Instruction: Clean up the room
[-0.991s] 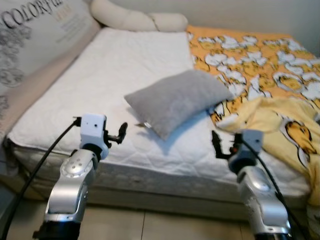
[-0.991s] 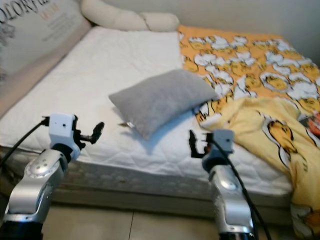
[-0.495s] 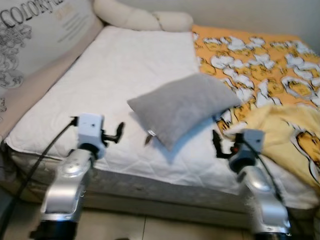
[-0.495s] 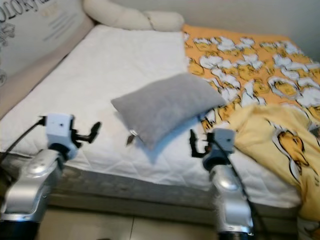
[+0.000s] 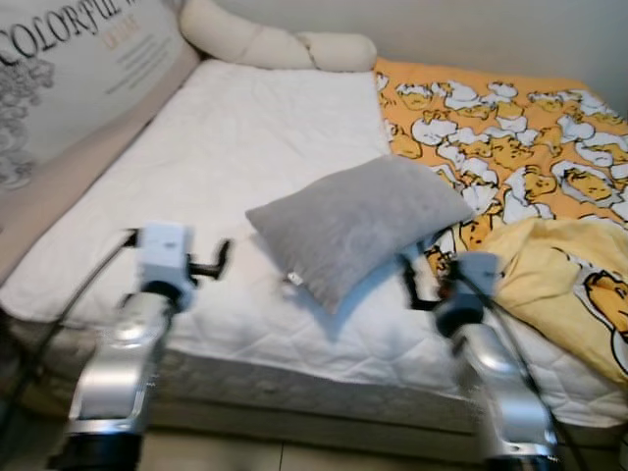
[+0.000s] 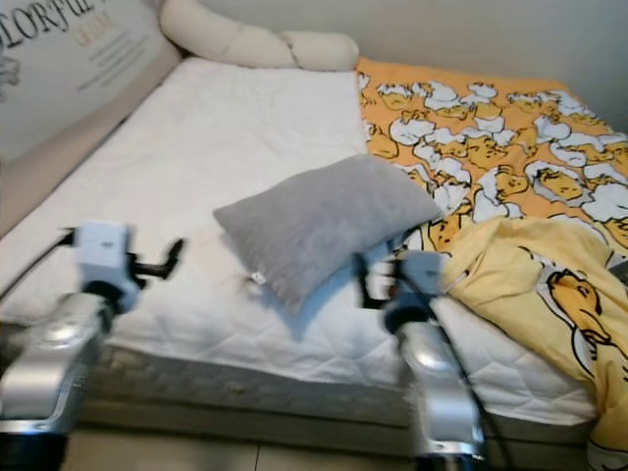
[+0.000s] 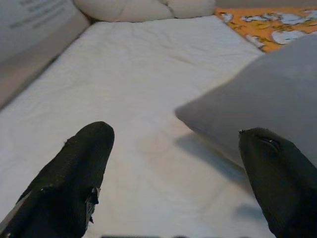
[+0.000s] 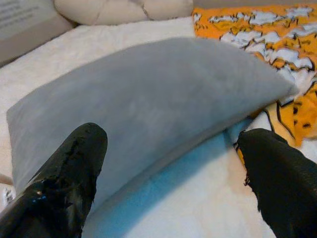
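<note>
A grey pillow (image 5: 358, 226) lies at a slant in the middle of the white mattress (image 5: 245, 128), its right corner resting on the orange duck-print sheet (image 5: 500, 128). A crumpled yellow duck blanket (image 5: 569, 294) is heaped at the bed's near right. My left gripper (image 5: 218, 261) hovers open over the mattress's near edge, left of the pillow (image 7: 267, 84), with nothing between its fingers. My right gripper (image 5: 410, 285) is open just before the pillow's near right side, and the pillow (image 8: 148, 94) sits close ahead of its fingers.
A cream bolster (image 5: 265, 44) lies along the head of the bed. A large printed cushion (image 5: 69, 69) leans along the left side. The wall runs behind the bed, and tiled floor (image 5: 294, 456) shows below the bed's near edge.
The camera has shifted, so the bed sits a little differently in view. Both arms have come slightly forward over the bed edge, the right gripper nearer the pillow. Both stay open.
</note>
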